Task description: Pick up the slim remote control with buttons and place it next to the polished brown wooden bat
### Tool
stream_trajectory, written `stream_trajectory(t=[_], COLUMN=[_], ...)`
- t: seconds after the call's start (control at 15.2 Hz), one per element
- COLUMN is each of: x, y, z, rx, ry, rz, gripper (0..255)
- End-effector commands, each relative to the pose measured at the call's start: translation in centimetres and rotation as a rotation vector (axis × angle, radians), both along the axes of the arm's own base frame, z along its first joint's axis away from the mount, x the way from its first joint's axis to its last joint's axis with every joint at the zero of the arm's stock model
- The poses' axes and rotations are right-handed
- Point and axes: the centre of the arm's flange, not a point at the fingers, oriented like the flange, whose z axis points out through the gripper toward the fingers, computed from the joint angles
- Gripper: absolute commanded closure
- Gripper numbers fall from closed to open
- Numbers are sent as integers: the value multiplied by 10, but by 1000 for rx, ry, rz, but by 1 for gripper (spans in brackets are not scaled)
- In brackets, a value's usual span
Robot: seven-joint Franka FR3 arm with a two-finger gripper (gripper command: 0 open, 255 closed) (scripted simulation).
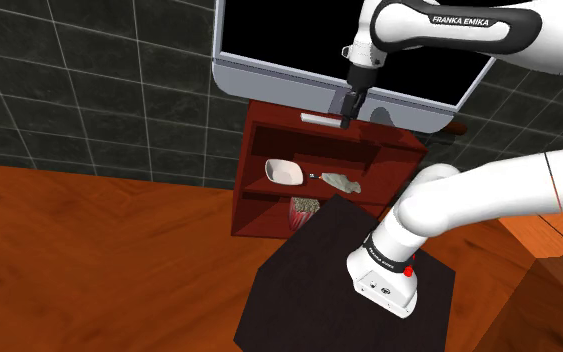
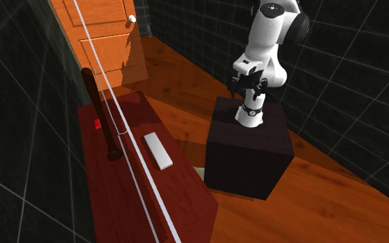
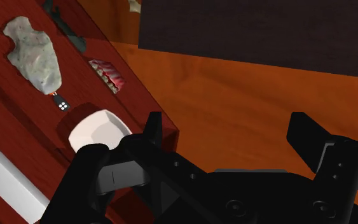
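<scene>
White remote (image 2: 158, 151), brown bat (image 2: 93, 96) nearby, apart

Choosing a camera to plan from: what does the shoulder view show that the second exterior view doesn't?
Shoulder view: the shelves' contents, a white bowl, a grey lump and a red striped thing. Second exterior view: the dark brown bat at whole length and an orange door. Both: the white remote atop the cabinet and the dark stand.
</scene>
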Motion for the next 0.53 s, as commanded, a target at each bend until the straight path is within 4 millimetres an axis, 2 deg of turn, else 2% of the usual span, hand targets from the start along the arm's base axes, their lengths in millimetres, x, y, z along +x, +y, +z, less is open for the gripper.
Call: stream_trajectory(t=[0.0, 0.46], x=[5, 33], y=[-25, -106], z=[-8, -39], rx=[3, 17], ry=[-8, -36], rz=[31, 129], gripper=[0, 0])
